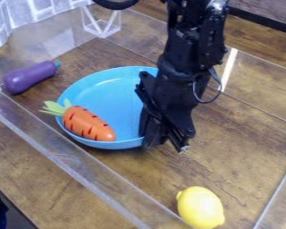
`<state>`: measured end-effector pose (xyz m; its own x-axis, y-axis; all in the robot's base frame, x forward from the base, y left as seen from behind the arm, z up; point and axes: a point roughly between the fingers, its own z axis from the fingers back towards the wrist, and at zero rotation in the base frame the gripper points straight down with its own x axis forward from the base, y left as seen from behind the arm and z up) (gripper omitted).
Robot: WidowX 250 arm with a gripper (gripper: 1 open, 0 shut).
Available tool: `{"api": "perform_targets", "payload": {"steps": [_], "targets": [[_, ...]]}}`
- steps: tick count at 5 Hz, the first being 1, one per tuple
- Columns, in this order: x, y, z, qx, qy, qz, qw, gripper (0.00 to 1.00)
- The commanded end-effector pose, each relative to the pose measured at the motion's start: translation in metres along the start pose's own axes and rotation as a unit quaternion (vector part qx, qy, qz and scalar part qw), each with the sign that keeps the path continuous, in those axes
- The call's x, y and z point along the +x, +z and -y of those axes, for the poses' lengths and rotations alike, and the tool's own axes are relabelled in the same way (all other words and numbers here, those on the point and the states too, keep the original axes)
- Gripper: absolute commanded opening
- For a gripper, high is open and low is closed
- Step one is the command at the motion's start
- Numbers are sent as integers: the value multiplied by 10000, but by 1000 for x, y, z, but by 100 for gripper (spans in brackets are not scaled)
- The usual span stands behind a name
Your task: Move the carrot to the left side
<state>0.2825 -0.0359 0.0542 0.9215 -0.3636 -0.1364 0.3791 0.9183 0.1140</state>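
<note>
The carrot (87,124) lay inside the blue plate (110,92), toward its left rim, with its green top pointing left over the edge. The black claw (167,140) pointed straight down at the plate's right rim, its jaws drawn tight together on that rim. A purple eggplant (29,76) rested on the wooden surface (253,134) to the far left, and a yellow lemon (200,208) sat near the front edge.

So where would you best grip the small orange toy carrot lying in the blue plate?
Probably across the thick orange middle of the carrot, coming from above: it lies flat near the left rim of the blue plate, its sides exposed and its leafy tip too thin.
</note>
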Motion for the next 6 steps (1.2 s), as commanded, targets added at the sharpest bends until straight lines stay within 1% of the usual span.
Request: {"api": "perform_targets", "payload": {"steps": [1,4,6], "targets": [[-2,17,-9,4,140,319,9994,0],[-6,17,-8,-61,145,437,9989,0],[-5,17,-6,-84,102,518,9986,0]]}}
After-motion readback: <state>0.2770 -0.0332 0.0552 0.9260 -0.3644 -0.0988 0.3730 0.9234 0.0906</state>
